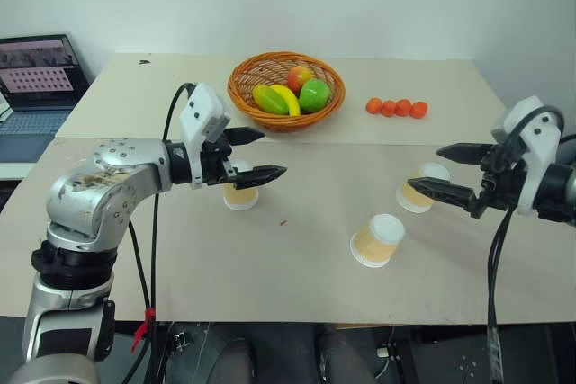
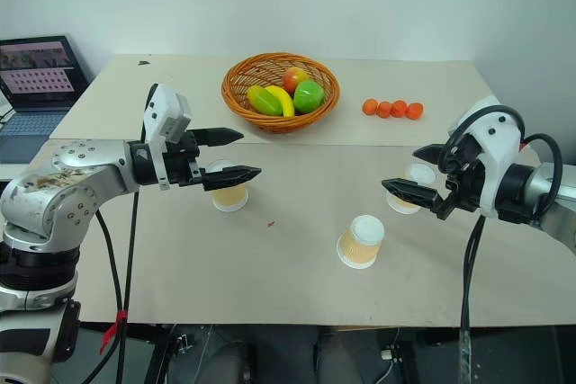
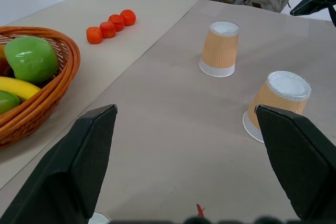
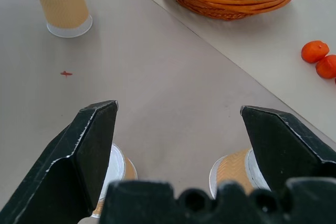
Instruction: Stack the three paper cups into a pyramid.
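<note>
Three paper cups stand upside down on the tan table, each apart from the others: one on the left, one in the middle near the front, one on the right. My left gripper hovers open just above the left cup, holding nothing. On the other side my right gripper is open too, over the right cup, and its lower finger hides part of that cup. The left wrist view takes in the middle cup and the right cup. Across the table, the right wrist view shows the left cup.
A wicker basket of fruit sits at the back centre, with a row of small orange balls to its right. A laptop stands off the table's far left. A tiny red speck lies between the cups.
</note>
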